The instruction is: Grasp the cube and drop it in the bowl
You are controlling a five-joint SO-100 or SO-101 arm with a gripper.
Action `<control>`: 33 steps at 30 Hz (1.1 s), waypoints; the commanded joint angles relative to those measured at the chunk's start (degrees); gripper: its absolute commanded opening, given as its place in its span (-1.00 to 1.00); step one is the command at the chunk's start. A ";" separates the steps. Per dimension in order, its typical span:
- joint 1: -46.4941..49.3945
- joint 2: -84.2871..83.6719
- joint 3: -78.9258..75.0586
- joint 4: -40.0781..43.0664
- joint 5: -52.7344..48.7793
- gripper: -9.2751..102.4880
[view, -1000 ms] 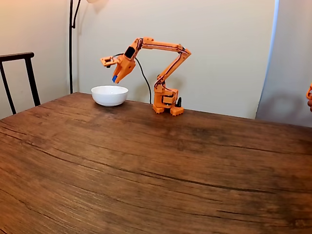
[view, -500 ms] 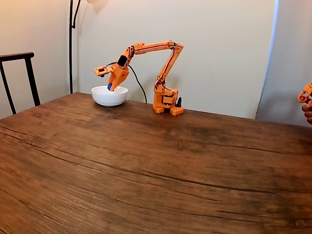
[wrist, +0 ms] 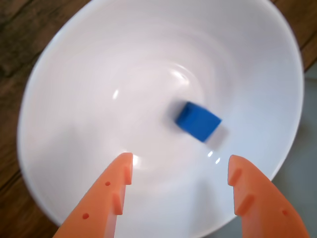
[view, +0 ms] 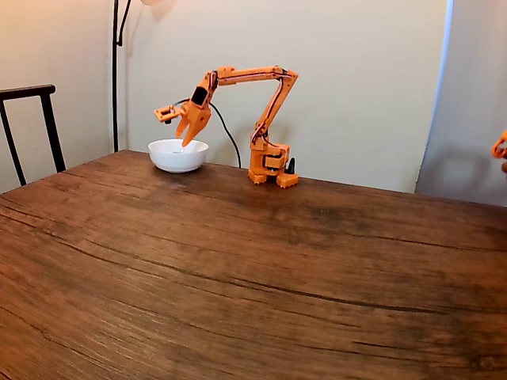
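Observation:
In the wrist view the small bright-blue cube (wrist: pixel 198 120) lies on the bottom of the white bowl (wrist: pixel 89 64), slightly blurred. My orange gripper (wrist: pixel 179 166) hangs just above the bowl, its two fingers spread wide with nothing between them. In the fixed view the bowl (view: pixel 177 156) stands at the far left of the wooden table and the gripper (view: pixel 184 139) points down over its rim. The cube is hidden inside the bowl in that view.
The arm's orange base (view: pixel 272 163) stands to the right of the bowl near the table's back edge. A dark chair (view: pixel 32 127) and a lamp pole (view: pixel 116 71) are at the left. An orange object with a hand (view: pixel 501 150) shows at the right edge.
The gripper came down over the bowl with the blue cube, then opened. The cube has left the fingers and now lies in the bowl.

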State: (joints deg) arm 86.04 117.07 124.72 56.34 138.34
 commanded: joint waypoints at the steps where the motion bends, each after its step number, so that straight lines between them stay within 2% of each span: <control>1: -2.72 1.05 -8.00 6.94 0.18 -0.38; 9: -12.39 5.19 -25.31 24.08 -2.64 -0.40; 14: -14.15 14.33 -26.81 31.82 -2.72 -0.57; 19: -14.24 22.24 -26.72 39.46 -2.72 -0.61; 25: -20.21 29.79 -26.63 44.30 -4.31 -0.61; 33: -34.01 37.00 -23.20 43.68 -11.95 -0.61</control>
State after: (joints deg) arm 54.67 153.02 101.25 97.21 128.14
